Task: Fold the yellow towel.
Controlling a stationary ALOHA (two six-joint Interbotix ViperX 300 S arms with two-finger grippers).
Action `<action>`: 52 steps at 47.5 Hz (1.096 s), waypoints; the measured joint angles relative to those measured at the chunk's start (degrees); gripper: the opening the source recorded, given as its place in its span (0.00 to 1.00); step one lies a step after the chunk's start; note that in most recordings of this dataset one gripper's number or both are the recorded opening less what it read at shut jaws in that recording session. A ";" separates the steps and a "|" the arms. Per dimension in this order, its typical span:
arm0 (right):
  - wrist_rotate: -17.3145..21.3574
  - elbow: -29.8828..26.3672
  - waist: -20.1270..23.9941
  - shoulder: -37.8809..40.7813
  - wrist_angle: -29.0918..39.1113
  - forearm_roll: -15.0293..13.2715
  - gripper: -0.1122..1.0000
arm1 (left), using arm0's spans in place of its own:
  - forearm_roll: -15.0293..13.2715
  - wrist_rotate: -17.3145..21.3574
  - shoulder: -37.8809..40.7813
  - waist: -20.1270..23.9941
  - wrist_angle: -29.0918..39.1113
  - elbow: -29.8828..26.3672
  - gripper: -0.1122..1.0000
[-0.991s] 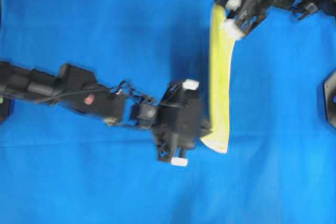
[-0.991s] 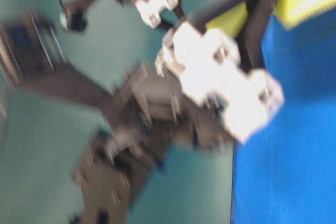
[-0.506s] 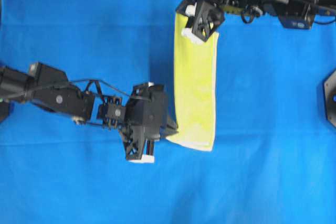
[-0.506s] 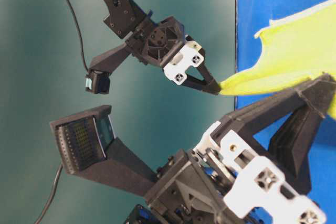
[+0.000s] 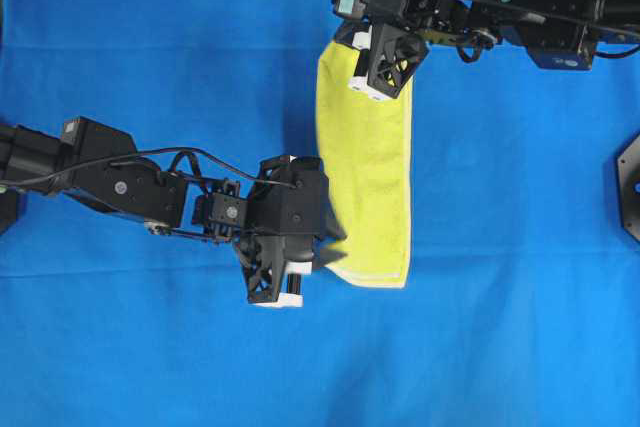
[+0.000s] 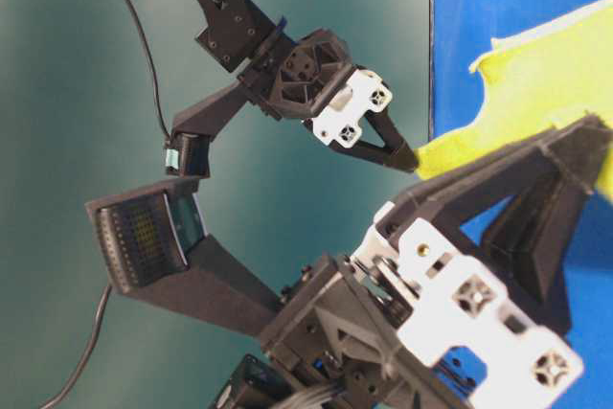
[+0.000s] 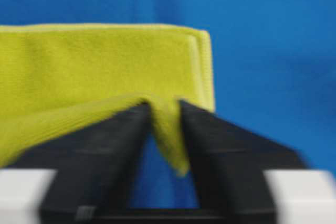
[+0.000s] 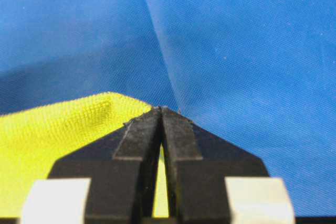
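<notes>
The yellow towel [image 5: 365,167] lies on the blue cloth as a long doubled strip, also visible in the table-level view [image 6: 546,74]. At the strip's near left corner is my left gripper [image 5: 335,247]. In the left wrist view its jaws [image 7: 165,106] stand apart, and a loose corner of the towel [image 7: 105,61] hangs between them. My right gripper [image 5: 383,65] is at the strip's far end. In the right wrist view its tips [image 8: 161,109] meet, with a sliver of towel [image 8: 52,129] pinched between them.
The blue cloth [image 5: 150,47] covers the whole table top. A black mount [image 5: 630,187] sits at the right edge. In the table-level view, the left gripper [image 6: 599,136] looms close and the right gripper [image 6: 407,158] is behind it.
Both grippers carried the towel leftward and down, so the strip now lies wider and flatter. The left jaws have parted from their pinch on the corner.
</notes>
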 measured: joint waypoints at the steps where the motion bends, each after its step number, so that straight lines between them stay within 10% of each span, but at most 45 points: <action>1: 0.00 0.00 0.00 0.00 0.00 0.00 0.36 | 0.00 0.00 0.00 0.00 -0.09 0.00 0.57; 9: 0.00 0.09 0.00 0.00 -0.09 -1.05 0.69 | 0.09 0.00 -0.09 0.00 0.79 0.00 0.87; 37: 2.29 10.28 1.85 -13.80 0.18 -1.93 0.63 | 0.00 0.00 -18.28 -0.79 17.49 4.75 0.82; 52: 7.65 23.73 2.81 -30.94 -2.90 -1.76 0.63 | 0.00 1.05 -34.89 3.25 12.57 16.08 0.81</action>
